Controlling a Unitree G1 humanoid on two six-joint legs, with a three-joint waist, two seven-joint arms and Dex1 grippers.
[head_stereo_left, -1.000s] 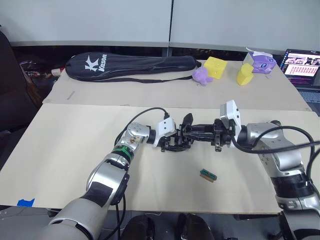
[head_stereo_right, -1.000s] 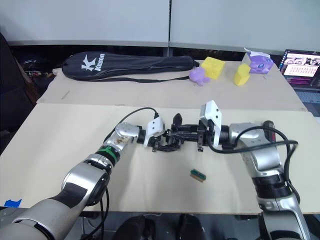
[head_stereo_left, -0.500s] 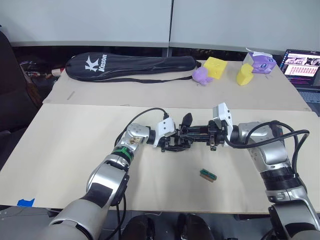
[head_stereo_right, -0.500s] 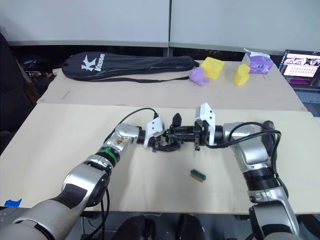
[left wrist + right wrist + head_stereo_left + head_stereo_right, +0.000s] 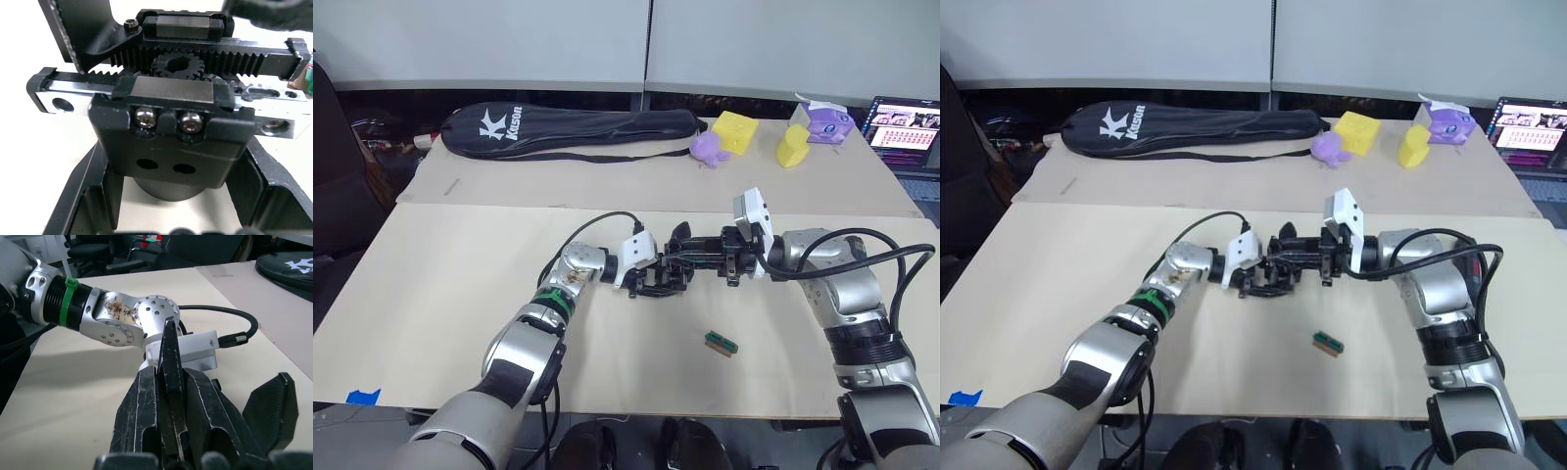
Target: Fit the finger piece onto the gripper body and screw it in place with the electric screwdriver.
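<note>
Right gripper pinched finger piece, held it nearly still — tip just above gripper body clamped in left gripper — seating unfinished.

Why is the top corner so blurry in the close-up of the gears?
In the left wrist view the gripper body is sharp, its two screws glinting, while a dark shape at the top right edge is too near to focus; the right wrist view keeps the finger piece crisp, the chairs soft.

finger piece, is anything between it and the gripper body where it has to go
Nothing visible. The right pincer is shut on the finger piece, and the left pincer holds the gripper body just ahead of it, with only open air between them.
</note>
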